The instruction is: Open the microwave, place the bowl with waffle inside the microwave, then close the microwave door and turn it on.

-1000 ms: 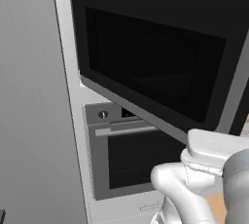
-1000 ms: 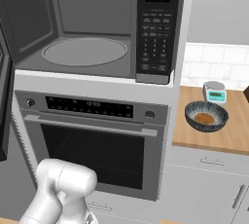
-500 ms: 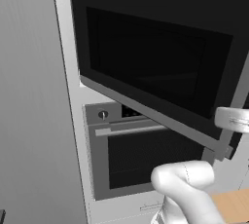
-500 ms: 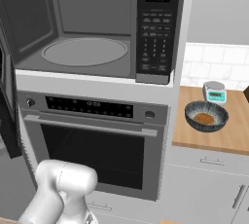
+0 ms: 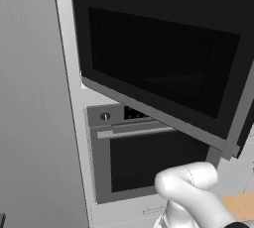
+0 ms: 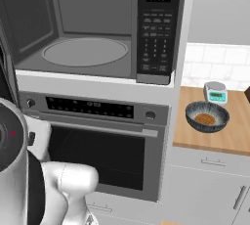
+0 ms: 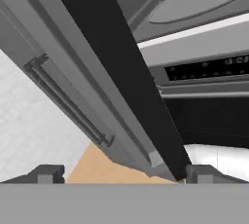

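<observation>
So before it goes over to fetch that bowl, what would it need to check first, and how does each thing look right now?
1. Microwave door swung open: ok.
2. Microwave cavity free, only the turntable inside: ok.
3. Bowl with the waffle upright on the wooden counter: ok.
4. End effector empty, fingertips apart: ok, nothing sits between them in the hand view.
5. End effector clear of the door's edge: cannot tell, the edge passes very close in the hand view.
6. Path to the bowl free: the small kitchen scale stands just behind it, apart; ok.
</observation>
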